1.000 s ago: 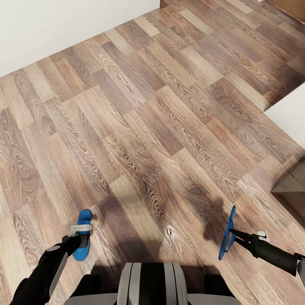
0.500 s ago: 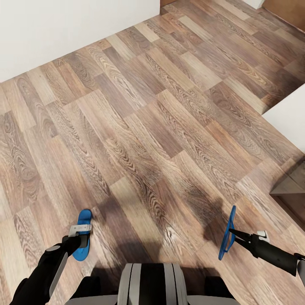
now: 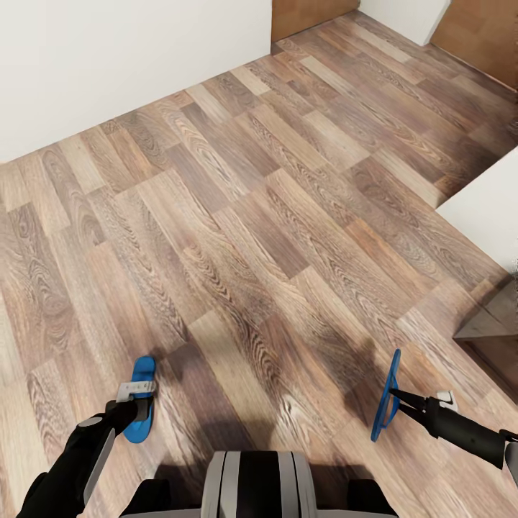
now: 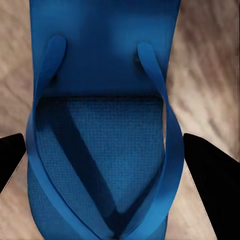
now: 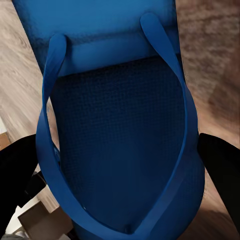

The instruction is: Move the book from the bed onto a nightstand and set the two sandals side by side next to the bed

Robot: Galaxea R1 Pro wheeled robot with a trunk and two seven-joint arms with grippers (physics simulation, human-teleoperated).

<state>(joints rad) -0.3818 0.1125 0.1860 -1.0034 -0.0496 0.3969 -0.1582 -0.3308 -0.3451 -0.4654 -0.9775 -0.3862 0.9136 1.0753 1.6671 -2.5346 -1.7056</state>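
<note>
Left gripper point(image 3: 137, 403) grips one blue sandal point(image 3: 141, 400) flat above the floor point(image 3: 237, 216). Right gripper point(image 3: 394, 394) clamps the other sandal point(image 3: 386, 396), edge-on.

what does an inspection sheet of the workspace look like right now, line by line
surface: grey-brown wood-plank floor, shadows of the robot near its base
job's things: left sandal lying about flat, straps up to the head view; right sandal turned on edge; book and nightstand nothing seen
clutter: nothing seen
grippers: left gripper shut on the left sandal, right gripper shut on the right sandal, both carried above the floor
cables: nothing seen
surroundings: white wall at the far left, brown door beyond, pale white block and a dark wooden corner at the right
</note>
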